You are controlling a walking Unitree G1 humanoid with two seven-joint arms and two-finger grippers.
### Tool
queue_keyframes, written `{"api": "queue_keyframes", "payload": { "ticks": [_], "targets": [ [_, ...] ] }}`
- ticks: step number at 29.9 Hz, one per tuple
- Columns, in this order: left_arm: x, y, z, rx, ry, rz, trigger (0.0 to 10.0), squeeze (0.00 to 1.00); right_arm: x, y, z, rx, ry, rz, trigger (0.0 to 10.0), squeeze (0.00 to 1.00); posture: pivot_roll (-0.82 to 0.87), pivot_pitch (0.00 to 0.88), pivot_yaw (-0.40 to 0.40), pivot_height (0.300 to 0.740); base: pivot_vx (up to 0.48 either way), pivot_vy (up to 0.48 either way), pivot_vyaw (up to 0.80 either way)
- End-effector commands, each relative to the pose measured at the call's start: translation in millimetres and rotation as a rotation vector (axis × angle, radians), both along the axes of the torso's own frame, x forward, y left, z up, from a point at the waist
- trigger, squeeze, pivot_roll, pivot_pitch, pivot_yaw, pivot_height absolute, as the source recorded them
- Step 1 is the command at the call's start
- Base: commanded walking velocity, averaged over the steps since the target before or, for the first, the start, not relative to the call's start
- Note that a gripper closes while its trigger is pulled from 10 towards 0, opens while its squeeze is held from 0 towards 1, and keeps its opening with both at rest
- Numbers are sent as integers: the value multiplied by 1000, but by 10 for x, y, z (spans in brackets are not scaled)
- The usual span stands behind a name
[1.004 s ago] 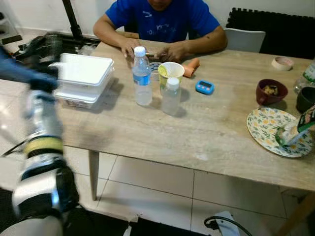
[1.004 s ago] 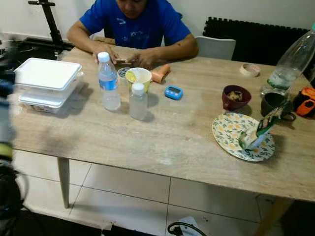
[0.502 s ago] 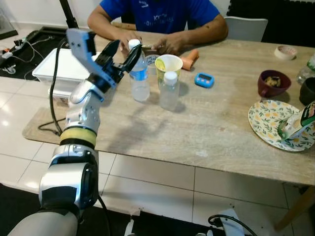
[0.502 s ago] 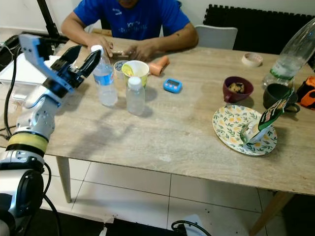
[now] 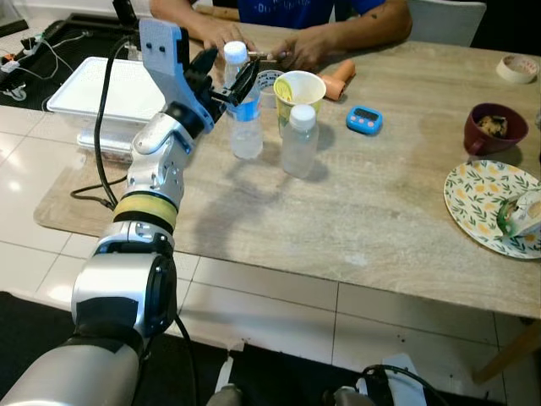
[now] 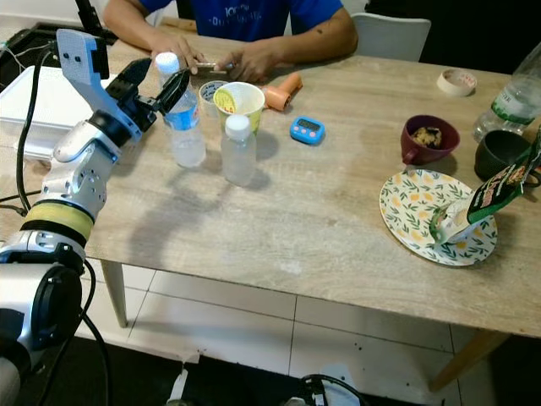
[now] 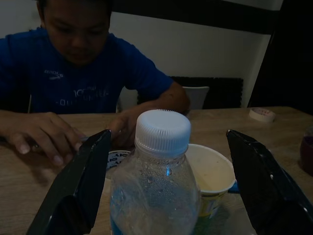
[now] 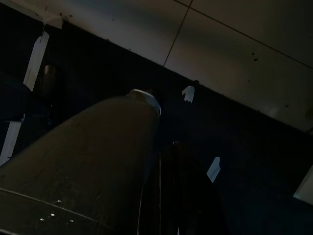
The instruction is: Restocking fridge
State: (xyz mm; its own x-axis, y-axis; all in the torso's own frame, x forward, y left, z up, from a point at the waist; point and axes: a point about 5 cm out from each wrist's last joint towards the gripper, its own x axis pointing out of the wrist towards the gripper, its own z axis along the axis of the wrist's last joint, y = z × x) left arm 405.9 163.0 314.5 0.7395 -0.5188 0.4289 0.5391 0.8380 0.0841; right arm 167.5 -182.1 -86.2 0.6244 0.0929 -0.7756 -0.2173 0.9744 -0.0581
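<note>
1. My left pincer (image 5: 226, 78) is raised over the light wooden tabletop (image 5: 372, 220), its two long black fingers spread wide apart on either side of the neck of a clear plastic water bottle with a white cap and blue label (image 5: 244, 106).
2. In my left wrist view, the white cap of that bottle (image 7: 162, 132) sits midway between my two black fingers (image 7: 78, 188); a gap shows on each side, so neither finger touches it.
3. The bottle stands upright on the tabletop, toward the far left part, just in front of a person in a blue shirt (image 6: 245, 13) seated at the far edge, hands (image 5: 215, 38) resting on the wood.
4. Just to the right of the bottle stands a shorter clear plastic bottle with a white cap (image 5: 297, 142), and behind that a pale yellow paper cup (image 5: 300, 91).
5. A stack of white lidded plastic food boxes (image 5: 101, 97) sits at the left end of the tabletop, beside my left arm.
6. Farther right lie a small blue digital timer (image 5: 364, 120), a dark red bowl (image 5: 491, 137) and a round plate with a yellow flower pattern (image 6: 423, 211).
7. My right wrist view is very dark, showing floor tiles (image 8: 234, 54); I cannot tell whether my right pincer (image 8: 178, 196) is open or closed.
</note>
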Motion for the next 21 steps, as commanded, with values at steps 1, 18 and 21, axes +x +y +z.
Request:
{"api": "queue_keyframes", "payload": {
  "ticks": [1,18,21],
  "targets": [
    [14,-86,57,7,-7,-21,10000,0,-526,77,-219,26,194,-2,10000,0,-128,331,35,740,0,0,0],
    [84,-185,156,77,11,53,10000,0,-580,81,-230,37,195,-10,10000,0,-143,344,43,740,0,0,0],
    [87,-183,152,74,12,62,2353,0,-581,81,-230,37,195,-10,10000,0,-143,344,43,740,0,0,0]
  ]
}}
